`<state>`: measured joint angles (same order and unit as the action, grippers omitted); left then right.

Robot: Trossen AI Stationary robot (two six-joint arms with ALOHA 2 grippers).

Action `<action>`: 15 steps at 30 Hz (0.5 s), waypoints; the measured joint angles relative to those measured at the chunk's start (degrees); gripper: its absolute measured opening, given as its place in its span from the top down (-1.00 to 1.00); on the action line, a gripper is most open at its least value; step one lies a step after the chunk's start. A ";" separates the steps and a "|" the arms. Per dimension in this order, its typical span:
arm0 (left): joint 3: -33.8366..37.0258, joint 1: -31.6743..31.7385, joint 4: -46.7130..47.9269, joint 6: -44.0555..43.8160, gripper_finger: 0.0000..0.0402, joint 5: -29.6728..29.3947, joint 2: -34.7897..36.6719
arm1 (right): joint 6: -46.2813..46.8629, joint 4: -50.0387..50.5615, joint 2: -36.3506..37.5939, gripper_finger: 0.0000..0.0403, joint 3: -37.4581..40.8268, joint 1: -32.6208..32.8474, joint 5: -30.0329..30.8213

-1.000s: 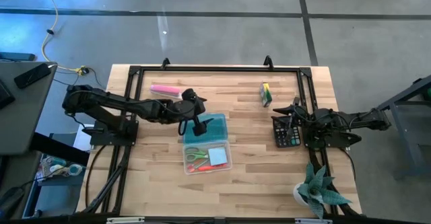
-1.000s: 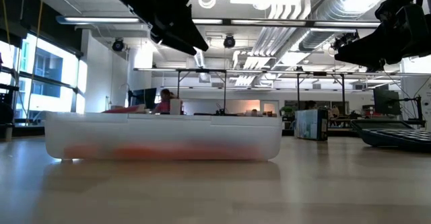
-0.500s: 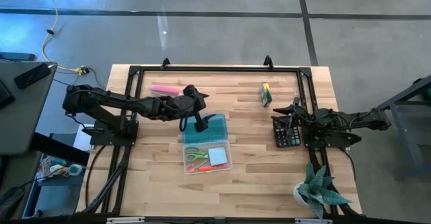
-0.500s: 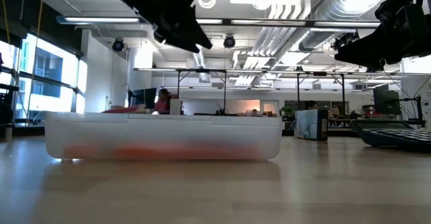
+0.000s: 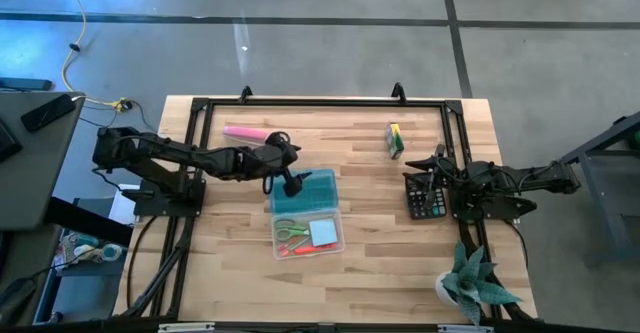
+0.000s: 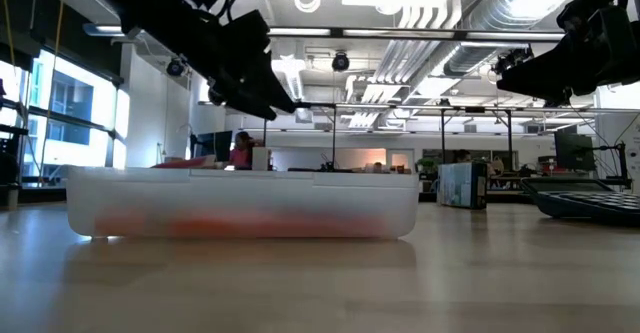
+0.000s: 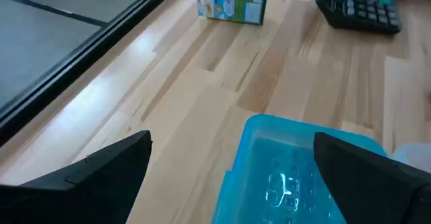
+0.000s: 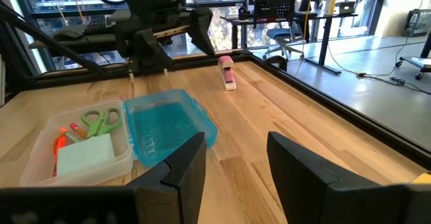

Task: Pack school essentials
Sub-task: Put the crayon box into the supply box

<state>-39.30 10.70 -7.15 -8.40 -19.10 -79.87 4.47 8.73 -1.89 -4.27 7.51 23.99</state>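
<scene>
left gripper, fingers spread and empty, hovers at the rear edge of the translucent blue hinged lid; clear plastic box with green-handled scissors lies just beyond. right gripper open, well apart.

We see two dark, near-black jointed arms. The left arm is a chain of slim rounded segments ending in a bulkier wrist. Our left gripper has broad, flat, matte black wedge-shaped fingers; the right gripper has similar blunt dark fingers.
</scene>
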 joint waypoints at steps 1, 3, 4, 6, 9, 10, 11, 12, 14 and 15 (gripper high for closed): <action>0.49 0.26 -0.51 -0.40 -0.99 0.36 0.54 | 0.00 -0.10 0.00 0.26 0.00 0.00 0.00; 1.52 0.37 -1.00 -0.44 -0.99 0.62 2.10 | 0.01 -1.05 -0.02 0.26 0.01 -0.02 0.00; 2.44 0.34 -0.52 -0.44 -0.99 0.50 3.54 | 0.04 -2.21 -0.04 0.26 0.01 -0.02 0.02; 4.54 0.31 -0.33 -0.70 -0.99 -0.31 7.27 | 1.01 -4.83 -0.02 0.26 0.01 -0.02 0.07; 7.67 0.33 -1.91 -1.41 -0.99 -2.68 13.30 | 1.43 -9.50 -0.02 0.26 0.00 -0.02 2.14; 8.76 0.33 -2.91 -1.47 -0.99 -3.07 15.13 | 0.79 -11.20 -0.02 0.26 0.00 -0.02 3.12; 9.93 0.35 -3.50 -1.49 -0.99 -3.08 16.97 | -0.52 -12.82 -0.02 0.26 0.02 -0.02 3.71; 11.01 0.35 -4.19 -1.47 -0.99 -3.02 18.69 | -2.12 -14.56 -0.02 0.26 0.00 -0.02 4.38; 12.84 0.33 -5.73 -1.05 -0.99 -2.44 21.37 | -5.12 -18.07 -0.02 0.26 0.01 -0.02 5.33; 13.46 0.32 -6.02 -0.76 -0.99 -1.98 22.42 | -6.44 -20.14 -0.02 0.26 0.00 -0.02 6.20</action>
<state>-25.84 11.02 -13.17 -9.16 -21.08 -57.46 -1.97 -11.41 -1.91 -4.27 7.49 30.18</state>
